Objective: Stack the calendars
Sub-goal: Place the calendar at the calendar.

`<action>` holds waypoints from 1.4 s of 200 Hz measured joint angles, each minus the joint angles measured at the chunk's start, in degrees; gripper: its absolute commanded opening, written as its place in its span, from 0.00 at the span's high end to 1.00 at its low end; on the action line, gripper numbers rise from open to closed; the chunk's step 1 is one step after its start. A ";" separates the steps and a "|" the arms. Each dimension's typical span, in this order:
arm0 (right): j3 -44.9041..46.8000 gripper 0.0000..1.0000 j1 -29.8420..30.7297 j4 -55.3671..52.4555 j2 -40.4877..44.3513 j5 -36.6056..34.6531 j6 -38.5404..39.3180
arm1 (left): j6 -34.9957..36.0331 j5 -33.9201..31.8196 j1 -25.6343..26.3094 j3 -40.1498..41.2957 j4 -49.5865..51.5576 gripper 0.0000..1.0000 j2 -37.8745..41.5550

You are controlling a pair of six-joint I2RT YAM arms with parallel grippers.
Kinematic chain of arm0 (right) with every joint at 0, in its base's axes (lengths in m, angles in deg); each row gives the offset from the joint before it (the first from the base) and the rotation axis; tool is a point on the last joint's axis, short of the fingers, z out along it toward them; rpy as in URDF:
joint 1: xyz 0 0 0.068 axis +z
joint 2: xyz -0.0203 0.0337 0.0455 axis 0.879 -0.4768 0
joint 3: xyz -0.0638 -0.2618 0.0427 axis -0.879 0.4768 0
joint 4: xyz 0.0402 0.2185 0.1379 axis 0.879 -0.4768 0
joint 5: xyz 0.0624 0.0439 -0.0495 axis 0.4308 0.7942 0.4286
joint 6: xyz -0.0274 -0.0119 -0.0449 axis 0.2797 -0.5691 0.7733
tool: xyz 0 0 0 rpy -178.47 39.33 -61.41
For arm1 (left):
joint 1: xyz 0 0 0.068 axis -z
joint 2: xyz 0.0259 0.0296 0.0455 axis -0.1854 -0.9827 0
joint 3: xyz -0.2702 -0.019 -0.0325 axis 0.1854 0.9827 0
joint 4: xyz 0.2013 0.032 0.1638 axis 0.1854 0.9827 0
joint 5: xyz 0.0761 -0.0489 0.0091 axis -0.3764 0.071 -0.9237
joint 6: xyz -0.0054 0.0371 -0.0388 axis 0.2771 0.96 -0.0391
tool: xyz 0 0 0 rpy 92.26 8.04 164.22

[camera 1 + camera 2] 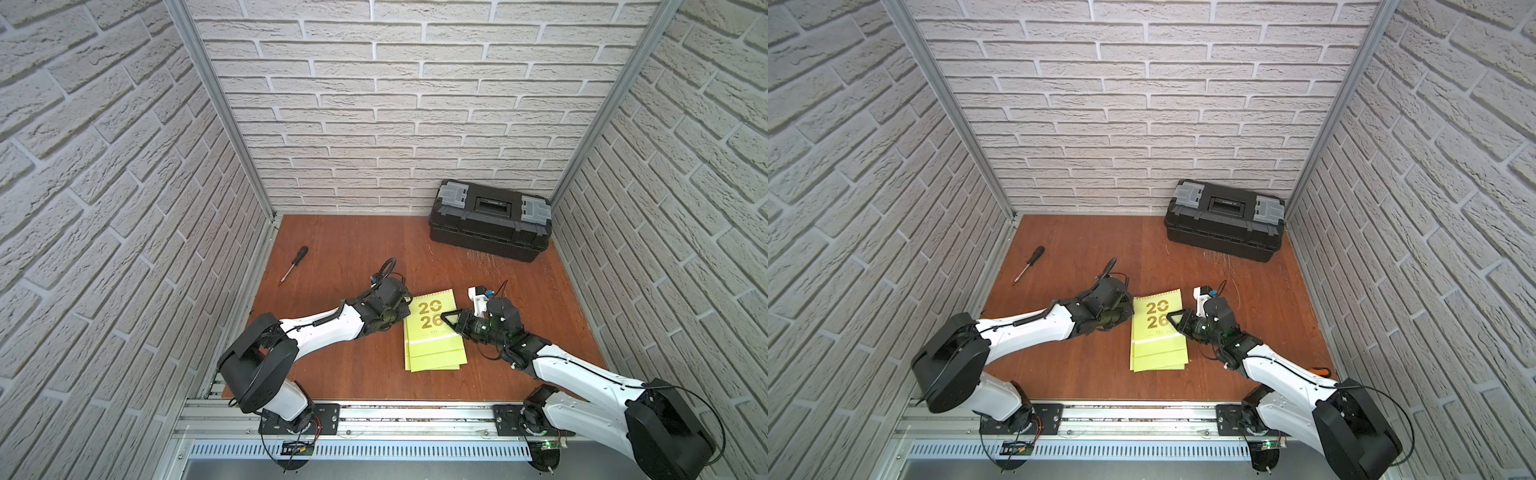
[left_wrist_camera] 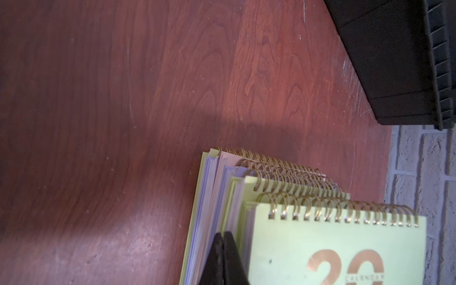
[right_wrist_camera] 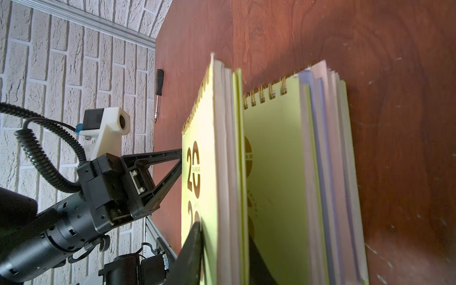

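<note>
My right pincer [image 1: 445, 318] grasps the right long edge of the top lime-green spiral-bound paper calendar [image 1: 430, 322]. It sits just above the green-and-lavender calendar pile [image 1: 436, 357], centred on the brown wooden table [image 1: 332, 257], spirals pointing away. My clenched, empty left pincer [image 2: 223, 238] touches the pile's left side.

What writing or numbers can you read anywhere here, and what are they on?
"2026": gold numerals on the top lime-green calendar.
"CALENDAR": tiny, across its "20".
Fine print under the numerals: too small to read.
Black toolbox lid label: too blurred.
</note>
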 measured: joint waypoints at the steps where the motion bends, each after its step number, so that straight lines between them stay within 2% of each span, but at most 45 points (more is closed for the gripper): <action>1: 0.00 0.74 0.00 -0.02 0.00 0.00 0.00 | 0.00 0.00 0.00 0.00 0.00 0.93 0.00; 121: -2.56 0.69 0.17 -6.12 0.00 -1.92 2.97 | 0.17 0.57 -1.03 -0.09 -0.31 0.93 0.42; 280: -6.97 0.61 1.60 -18.10 -0.85 -8.50 7.06 | 0.20 0.72 -1.05 -0.09 -0.35 0.93 0.42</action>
